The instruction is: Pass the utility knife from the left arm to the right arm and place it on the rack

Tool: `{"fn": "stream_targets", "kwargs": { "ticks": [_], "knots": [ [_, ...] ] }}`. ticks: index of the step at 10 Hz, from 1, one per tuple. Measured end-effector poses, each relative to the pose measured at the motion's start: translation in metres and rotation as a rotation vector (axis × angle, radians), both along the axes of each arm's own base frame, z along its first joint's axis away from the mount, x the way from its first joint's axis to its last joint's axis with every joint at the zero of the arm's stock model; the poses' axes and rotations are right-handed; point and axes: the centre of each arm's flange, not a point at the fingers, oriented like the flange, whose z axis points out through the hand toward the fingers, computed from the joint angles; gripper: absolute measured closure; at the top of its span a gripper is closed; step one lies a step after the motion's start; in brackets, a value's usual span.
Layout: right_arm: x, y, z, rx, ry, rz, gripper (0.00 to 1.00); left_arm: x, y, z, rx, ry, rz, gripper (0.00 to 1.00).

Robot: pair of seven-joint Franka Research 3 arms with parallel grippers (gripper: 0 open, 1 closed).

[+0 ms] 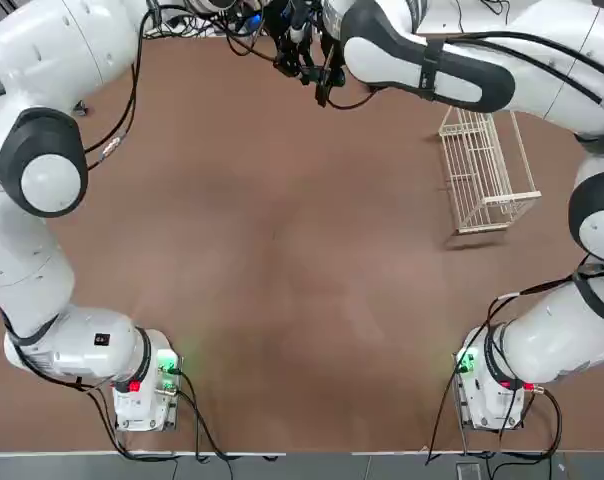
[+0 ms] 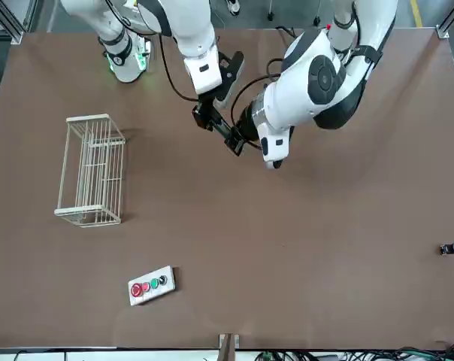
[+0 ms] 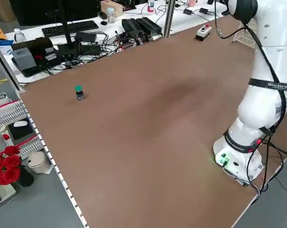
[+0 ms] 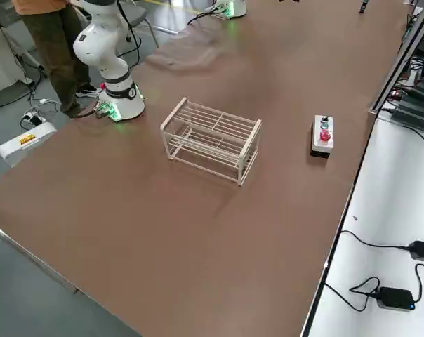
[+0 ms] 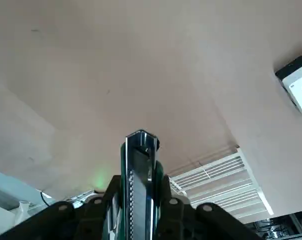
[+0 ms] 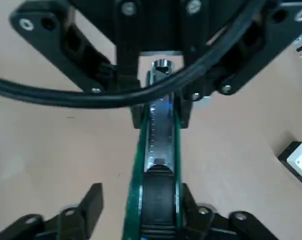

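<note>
Utility knife [image 6: 160, 150] runs lengthwise between both tools above desk [image 2: 287, 248]: left tool [image 2: 238, 139] clamps 1 end, right tool [image 2: 204, 116] jaws part-open around other.

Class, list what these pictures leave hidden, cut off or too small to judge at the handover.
- Right gripper on the utility knife: whether it grips yet is unclear.
- Top view: the knife is lost among dark grippers and cables.
- Left side view: both grippers cut off by the edge.
- Rack: one end hidden under the right arm.
</note>
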Motion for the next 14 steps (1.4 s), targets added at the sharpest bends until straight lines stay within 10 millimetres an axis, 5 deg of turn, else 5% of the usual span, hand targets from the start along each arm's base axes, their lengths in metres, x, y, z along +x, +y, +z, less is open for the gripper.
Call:
{"fn": "stream_targets", "kwargs": {
  "ticks": [6,11,14],
  "knots": [
    [0.006,-0.005,0.004,0.008,-0.005,-0.019,0.43,0.002,0.001,0.003,-0.005,-0.005,0.004,0.66],
    [0.01,-0.009,0.002,0.006,-0.001,-0.029,0.86,0.001,-0.001,0.009,-0.02,-0.005,0.005,0.66],
    [0.011,-0.009,0.002,0.005,0.001,-0.032,0.92,0.002,-0.001,0.011,-0.024,-0.011,0.002,0.66]
  ]
}}
